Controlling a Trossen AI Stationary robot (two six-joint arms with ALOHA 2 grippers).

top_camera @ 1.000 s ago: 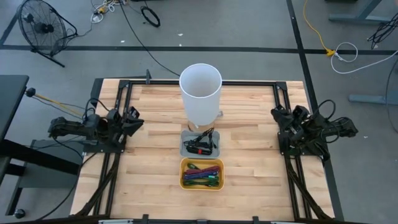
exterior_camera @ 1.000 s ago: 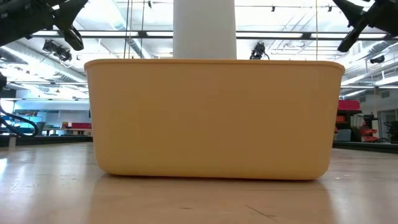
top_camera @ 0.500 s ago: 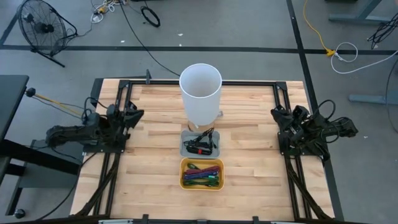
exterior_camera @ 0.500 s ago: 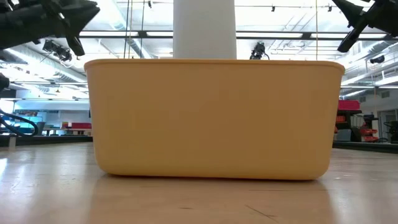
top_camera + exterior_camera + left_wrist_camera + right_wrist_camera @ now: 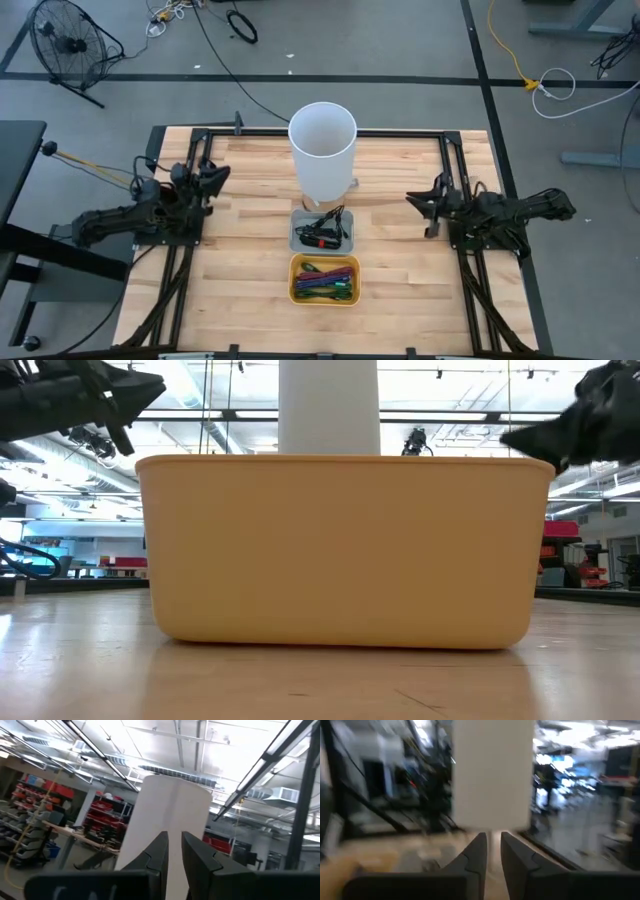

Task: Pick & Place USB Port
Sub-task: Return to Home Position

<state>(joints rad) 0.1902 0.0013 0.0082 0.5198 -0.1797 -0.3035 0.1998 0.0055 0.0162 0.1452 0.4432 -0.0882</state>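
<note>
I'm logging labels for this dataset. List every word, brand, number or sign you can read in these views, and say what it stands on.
No text is readable in any view.
The yellow bin: plain wall, no label.
The white cylinder: no print.
The gray bin: no marking visible.
The left gripper: faint marks on its body, too blurred to read.
The shelves in the room behind: any signs are too small to read.

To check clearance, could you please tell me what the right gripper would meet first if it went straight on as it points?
Probably the tall white cylinder, dead ahead of the right gripper in its wrist view, though depth is unclear.
</note>
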